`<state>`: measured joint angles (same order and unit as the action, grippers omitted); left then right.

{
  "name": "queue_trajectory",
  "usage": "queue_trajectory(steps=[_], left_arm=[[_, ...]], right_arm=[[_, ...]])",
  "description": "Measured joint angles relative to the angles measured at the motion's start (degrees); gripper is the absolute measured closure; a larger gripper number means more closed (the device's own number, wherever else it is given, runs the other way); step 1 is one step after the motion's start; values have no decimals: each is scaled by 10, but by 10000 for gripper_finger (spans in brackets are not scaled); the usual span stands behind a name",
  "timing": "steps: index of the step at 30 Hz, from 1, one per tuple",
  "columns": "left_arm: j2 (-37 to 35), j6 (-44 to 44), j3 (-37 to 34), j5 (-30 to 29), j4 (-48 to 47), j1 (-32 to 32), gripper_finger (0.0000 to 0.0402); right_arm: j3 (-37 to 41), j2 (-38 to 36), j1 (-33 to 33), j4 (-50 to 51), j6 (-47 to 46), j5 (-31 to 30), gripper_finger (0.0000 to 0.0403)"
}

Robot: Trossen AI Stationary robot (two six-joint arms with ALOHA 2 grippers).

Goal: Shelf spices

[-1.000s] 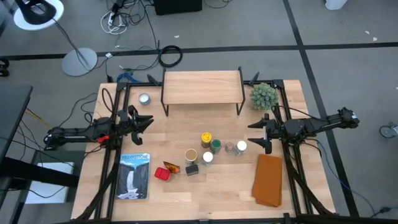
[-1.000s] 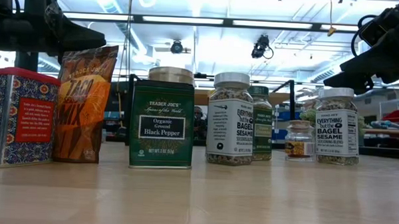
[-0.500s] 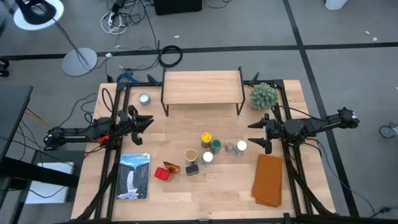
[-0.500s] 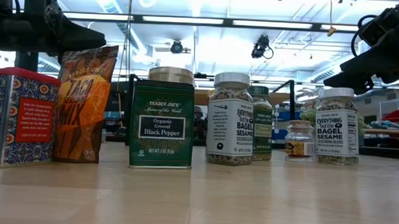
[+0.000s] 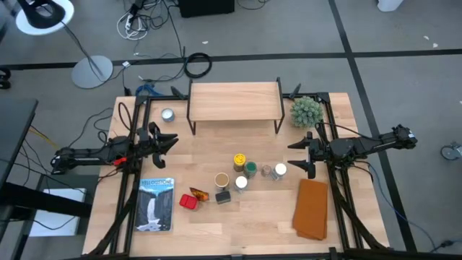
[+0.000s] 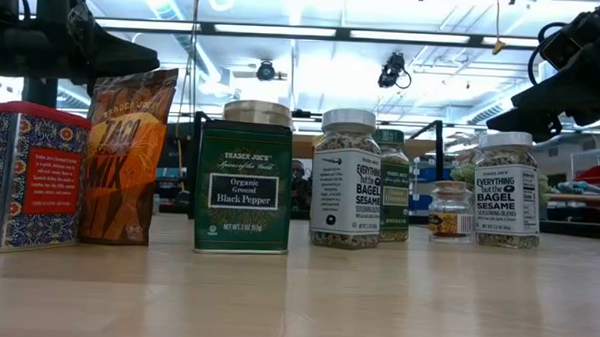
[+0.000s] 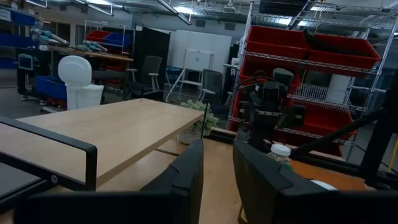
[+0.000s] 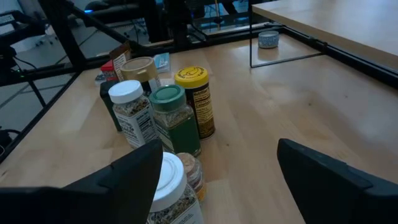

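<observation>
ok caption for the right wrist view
Right tool open above clustered spice jars, shelf empty beyond.
</observation>
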<state>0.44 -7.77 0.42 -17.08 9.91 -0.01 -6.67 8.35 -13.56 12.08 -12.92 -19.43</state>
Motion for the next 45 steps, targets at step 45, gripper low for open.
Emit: queue_trajectory(steps=[45], left_arm=[[166,-30,37,76,63,0,310]], right_arm=[[0,0,0,0,0,0,85]])
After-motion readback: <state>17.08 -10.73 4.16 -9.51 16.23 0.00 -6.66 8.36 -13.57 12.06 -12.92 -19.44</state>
